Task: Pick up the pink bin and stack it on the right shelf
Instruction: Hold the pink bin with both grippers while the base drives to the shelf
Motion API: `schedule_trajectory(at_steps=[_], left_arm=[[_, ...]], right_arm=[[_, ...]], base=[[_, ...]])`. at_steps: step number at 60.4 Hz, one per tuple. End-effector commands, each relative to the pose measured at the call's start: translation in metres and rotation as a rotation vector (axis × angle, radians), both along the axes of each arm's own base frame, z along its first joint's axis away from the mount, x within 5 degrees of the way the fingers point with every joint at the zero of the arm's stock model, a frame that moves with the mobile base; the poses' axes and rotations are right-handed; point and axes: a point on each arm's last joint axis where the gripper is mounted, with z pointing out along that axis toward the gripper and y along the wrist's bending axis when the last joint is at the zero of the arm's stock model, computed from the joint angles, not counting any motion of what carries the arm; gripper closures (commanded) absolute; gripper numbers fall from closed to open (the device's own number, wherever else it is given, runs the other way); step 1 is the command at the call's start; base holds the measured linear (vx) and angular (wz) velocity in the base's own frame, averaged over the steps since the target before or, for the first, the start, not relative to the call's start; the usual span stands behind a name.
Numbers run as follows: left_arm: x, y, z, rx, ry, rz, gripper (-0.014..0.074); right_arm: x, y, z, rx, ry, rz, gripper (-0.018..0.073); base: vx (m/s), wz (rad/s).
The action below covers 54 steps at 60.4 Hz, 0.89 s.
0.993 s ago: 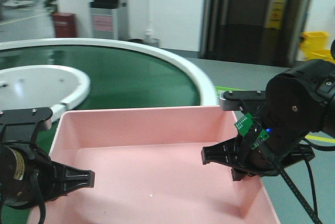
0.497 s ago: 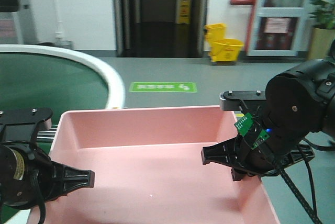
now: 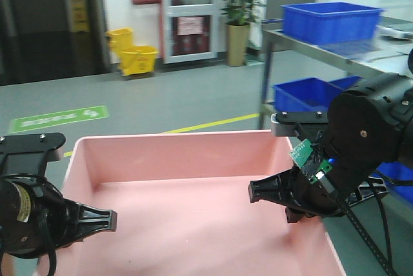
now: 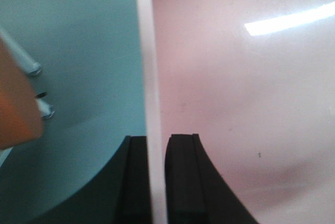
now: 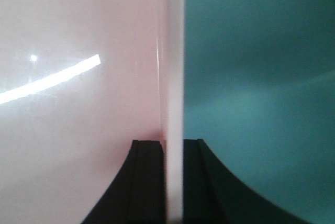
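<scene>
1. While the pink bin (image 3: 187, 160) hangs between both arms, the right shelf (image 3: 326, 49) is the biggest thing to plan around. It is a steel rack standing ahead and to the right. One blue crate (image 3: 330, 19) sits on its top tier and a second blue crate (image 3: 302, 95) on a lower one, so I judge a free patch of tier must be chosen before closing in.
2. The bin is empty and roughly level. It is carried off the floor (image 3: 161, 105) directly in front of the robot, well apart from the shelf.
3. The left tool (image 4: 156, 148) is closed down on the bin's left wall, one finger inside and one outside. The right tool (image 5: 174, 148) pinches the right wall the same way.
4. Each grip has only the thin rim (image 4: 151, 51) between its pads — a narrow hold on a wide tub. To do this well, both arms should travel together at a fixed spacing, so neither wall twists or slides out. The bin should stay flat on approach and clear the tier edge. It should be lowered until its bottom rests fully before either tool lets go.
</scene>
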Motion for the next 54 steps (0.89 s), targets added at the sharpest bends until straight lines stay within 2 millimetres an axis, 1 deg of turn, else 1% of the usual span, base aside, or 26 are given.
schedule_trajectory(at_steps=[1, 13, 25, 40, 54], left_arm=[[-0.0028, 0.0008, 0.0231, -0.034, -0.123, -0.032, 0.0492], [-0.0028, 0.0008, 0.0231, -0.034, -0.123, -0.032, 0.0492], [-0.0028, 0.0008, 0.0231, -0.034, -0.123, -0.032, 0.0492], [-0.0028, 0.0008, 0.0231, -0.034, -0.123, -0.032, 0.0492], [-0.0028, 0.0008, 0.0231, -0.034, -0.123, -0.032, 0.0492]], right_arm=[[-0.0031, -0.0086, 0.0250, -0.009, -0.124, 0.004, 0.0568], [-0.0032, -0.0087, 0.0249, -0.010, -0.123, 0.004, 0.0568], [-0.0031, -0.0087, 0.0249, -0.010, -0.123, 0.004, 0.0568], [-0.0032, -0.0087, 0.0249, -0.010, -0.122, 0.004, 0.0568], [-0.0033, -0.0087, 0.0249, -0.010, -0.122, 0.003, 0.0568]], base=[[0.03, -0.71], [0.06, -0.59], [0.12, -0.33], [0.17, -0.11], [0.25, 0.07]])
